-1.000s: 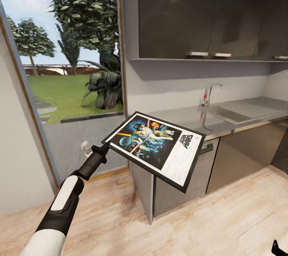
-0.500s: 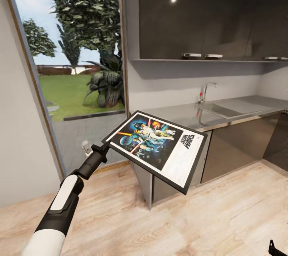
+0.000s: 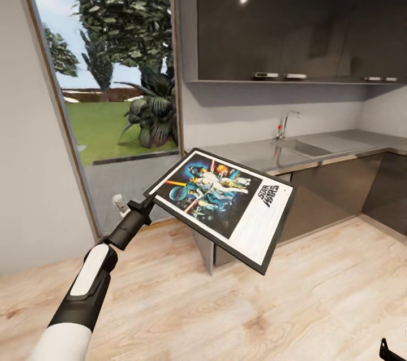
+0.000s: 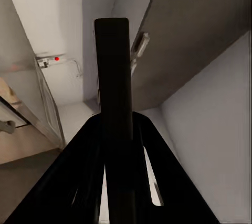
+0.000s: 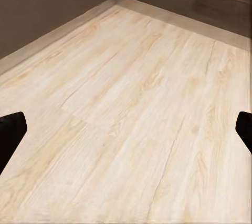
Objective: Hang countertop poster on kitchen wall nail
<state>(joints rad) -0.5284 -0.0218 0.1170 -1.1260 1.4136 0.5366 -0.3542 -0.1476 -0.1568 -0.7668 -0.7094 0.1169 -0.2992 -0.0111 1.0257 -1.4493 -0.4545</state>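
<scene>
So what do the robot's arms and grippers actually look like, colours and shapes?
The left arm has a rounded white shell with black bands and joints, narrowing to a slim black wrist. The left gripper is all black; in the left wrist view its fingers form smooth, dark wedges. The right gripper shows two blunt black fingertips. No cables or markings are visible.

So the left gripper (image 4: 116,145) is clamping the poster (image 4: 112,77) edge-on between its jaws, a black strip running away from the camera. Beyond it, dark cabinets (image 4: 199,29), grey wall and the red-dotted tap (image 4: 55,60) are showing.
</scene>
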